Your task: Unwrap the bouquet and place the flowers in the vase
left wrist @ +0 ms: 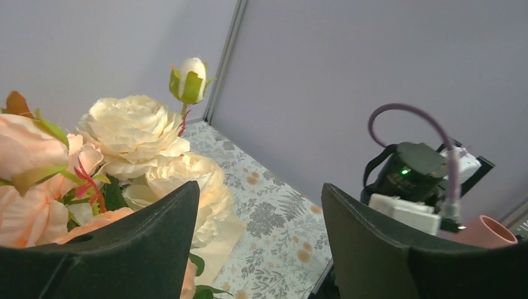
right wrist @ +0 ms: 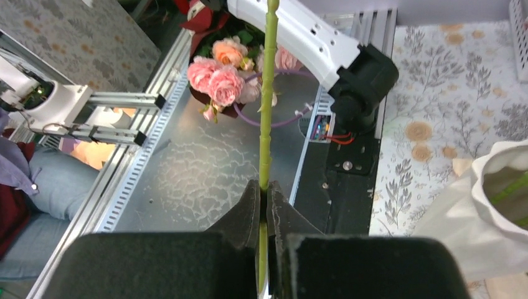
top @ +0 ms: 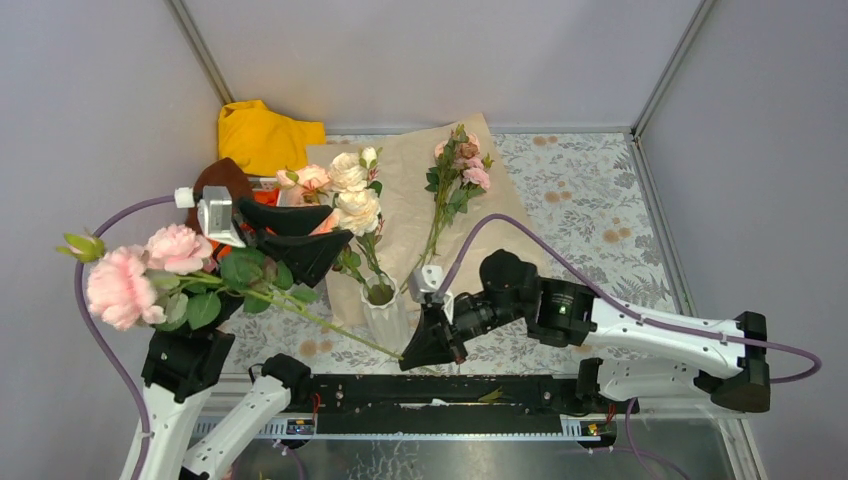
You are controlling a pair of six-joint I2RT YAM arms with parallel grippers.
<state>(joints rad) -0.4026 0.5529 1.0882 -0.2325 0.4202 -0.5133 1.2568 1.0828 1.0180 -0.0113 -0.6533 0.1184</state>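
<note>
The kraft paper of the bouquet lies spread flat on the table, and one small pink spray rests on it. The white ribbed vase stands at the paper's near edge and holds cream roses. My left gripper is open beside those blooms; in the left wrist view the cream roses sit past the left finger with nothing between the jaws. My right gripper is shut on the green stem of a pink rose spray, which slants out to the left. The vase is just left of that gripper.
A yellow cloth and a dark brown and red thing lie at the back left. The black rail runs along the near edge between the arm bases. Grey walls enclose the floral tablecloth on three sides.
</note>
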